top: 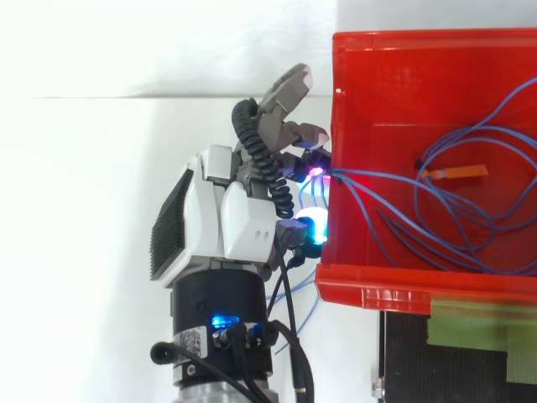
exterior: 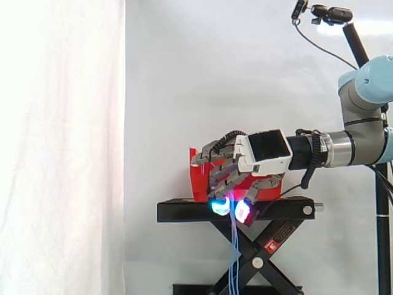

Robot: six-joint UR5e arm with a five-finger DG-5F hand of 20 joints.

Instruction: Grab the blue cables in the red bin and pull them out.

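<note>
White curtain (exterior: 61,123) at the left in the side view, pale wall behind the rest. The black stand (exterior: 184,211) carries the red bin (top: 403,75), which sits around the stand's middle in the side view. From above, the bin runs off the right edge, so its far side is cut off.

The hand (top: 226,218) is at the bin's outer wall with its fingers curled down over the rim. They're spread apart, with the blue cables (top: 470,235) passing between the glowing pads, one cyan (exterior: 218,207) and one magenta (exterior: 243,211).

Most of the cables lie in loose loops on the bin floor, toward the cut-off side. A few strands climb over the wall to the pads. In the side view they hang down past the stand's top edge, between its crossed legs and out of the bottom of the shot.

There's a small orange tag (top: 453,173) lying among the loops, with no writing I can make out. A red label (exterior: 281,236) sits on one stand leg, print way too small to read.
</note>
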